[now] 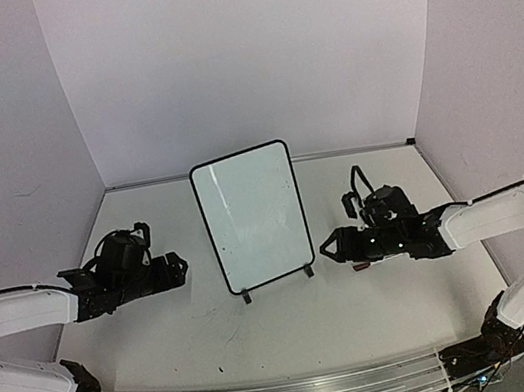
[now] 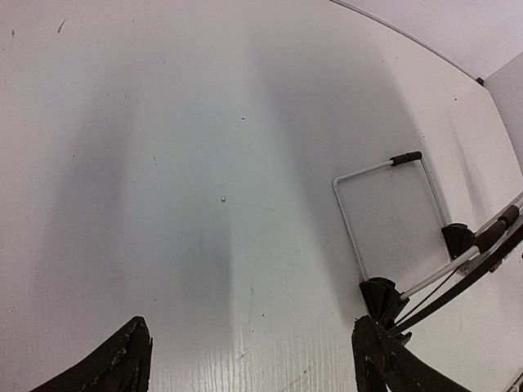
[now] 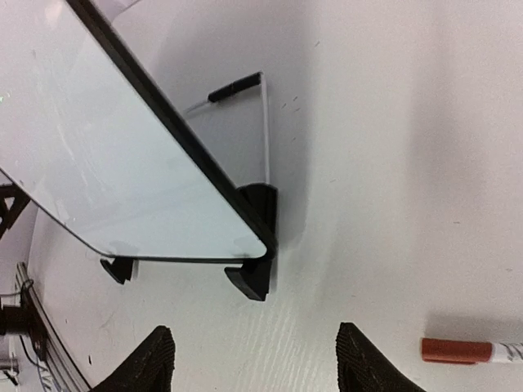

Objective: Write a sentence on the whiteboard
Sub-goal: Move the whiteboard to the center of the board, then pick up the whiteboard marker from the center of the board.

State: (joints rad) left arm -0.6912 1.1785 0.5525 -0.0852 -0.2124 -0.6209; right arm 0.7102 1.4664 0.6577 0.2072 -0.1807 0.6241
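Centre of the tabletop (image 1: 287, 339): whiteboard (image 1: 250, 216) stands upright, leaning back on two black feet (image 3: 249, 282) and a wire prop (image 3: 237, 86). From above, its face shows only glare streaks. The left wrist view catches it edge-on, mostly cut off at the right. A marker (image 3: 470, 351) with a reddish cap lies on the tabletop just right of the right fingers (image 3: 155, 359), its barrel cut by the frame edge. In the overhead view it is mostly hidden under the right arm, its reddish end showing. Both arms reach low and level, pointing inward at the board from either side, apart from it. Right fingers spread, nothing between them. Left fingers (image 2: 122, 363) spread wide, nothing between them.
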